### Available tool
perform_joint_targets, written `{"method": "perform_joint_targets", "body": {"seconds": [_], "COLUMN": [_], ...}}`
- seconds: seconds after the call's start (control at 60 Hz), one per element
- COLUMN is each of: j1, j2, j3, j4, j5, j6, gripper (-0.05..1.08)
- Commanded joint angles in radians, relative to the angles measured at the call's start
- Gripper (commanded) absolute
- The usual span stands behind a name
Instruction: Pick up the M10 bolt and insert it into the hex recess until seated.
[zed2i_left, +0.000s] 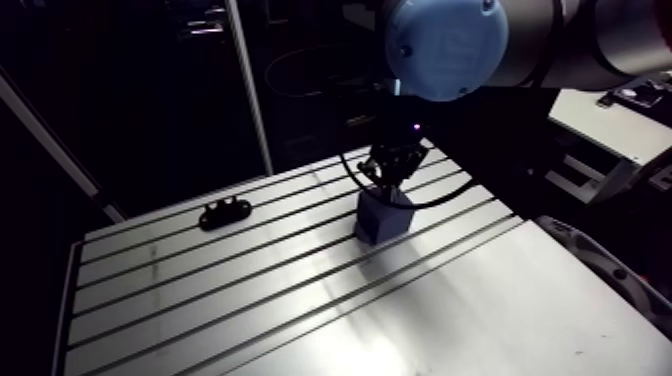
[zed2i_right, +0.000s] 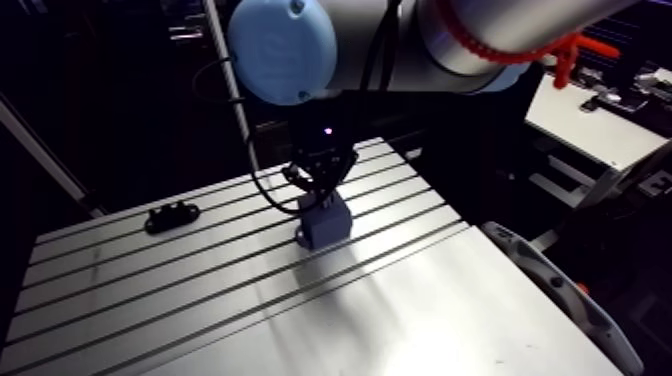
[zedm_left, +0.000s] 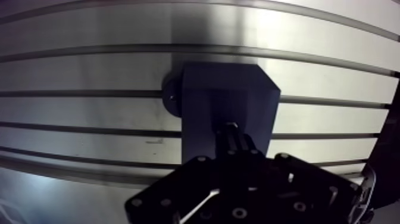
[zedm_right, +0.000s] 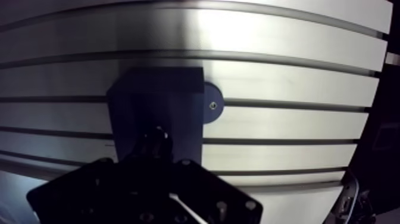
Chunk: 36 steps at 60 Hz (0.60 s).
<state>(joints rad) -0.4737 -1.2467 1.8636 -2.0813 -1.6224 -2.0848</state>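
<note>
M10 bolt (zedm_left: 231, 126): in the wrist view only a short pale tip shows, at the end of the gripper (zedm_left: 233, 138). The rest is dark against dark, so we take it for the bolt as a judgement, not a certainty. No loose bolt shows anywhere on the table (zedm_left: 89, 77).

Claw state: the two fingers are drawn close together with that slim piece pinched between them. We read this as clamped on the bolt.

Key relation: the tip sits directly over the top face of the dark blue fixture block (zedm_left: 229, 95), within its outline and not beside it. The bolt's long axis appears to run in line with the fingers, pointing down at the block. We cannot tell whether tip and block touch.

Hex recess: not visible. The block's top is too dark and is partly covered by the claw.

Judgement: the move ahead is a straight push along the bolt axis, and the head flats may need a slight turn to drop in.

Surroundings: the block has a round mounting ear (zedm_right: 212, 106) with a screw, lying on the table. A small black bracket (zed2i_left: 225, 212) lies well apart.
</note>
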Motion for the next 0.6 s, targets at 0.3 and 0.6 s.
{"method": "perform_joint_targets", "body": {"seconds": [0.3,0.6], "j1": [0.001,0.004], "j2": [-0.024,-0.039], "j3": [-0.011,-0.022], "j4": [0.011,0.031], "j5": [0.002,0.018], "j6": [-0.002,0.001], "gripper": [1.07,0.00]}}
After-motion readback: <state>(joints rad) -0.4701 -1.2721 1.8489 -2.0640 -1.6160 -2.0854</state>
